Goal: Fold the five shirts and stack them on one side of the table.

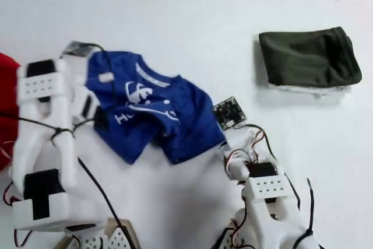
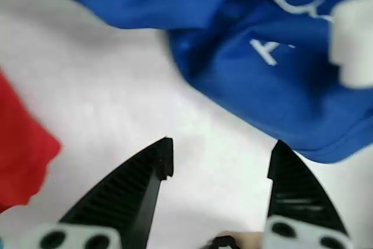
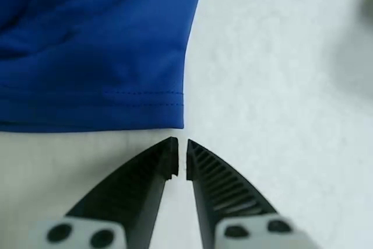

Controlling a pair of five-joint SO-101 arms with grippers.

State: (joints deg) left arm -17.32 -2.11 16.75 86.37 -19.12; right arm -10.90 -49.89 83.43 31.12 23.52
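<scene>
While L hand [image 2: 224, 151] gapes empty, R hand [image 3: 181, 145] sits shut.

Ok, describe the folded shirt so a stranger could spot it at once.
On the white table, look to the far right in the high view, past the crumpled blue shirt in the middle. The green shirt lies there apart. It alone is dark and folded into a neat block; the red shirt is at the opposite edge.

At least four shirts are counted on the worktop [image 1: 192, 21]: one blue shirt [image 1: 157, 115], one red shirt [image 1: 7, 103] to its left, one folded dark green shirt [image 1: 309, 56] well to its right with a folded white one under it. Two arms are seen: left arm [image 1: 44, 138], right arm [image 1: 268, 196].
</scene>
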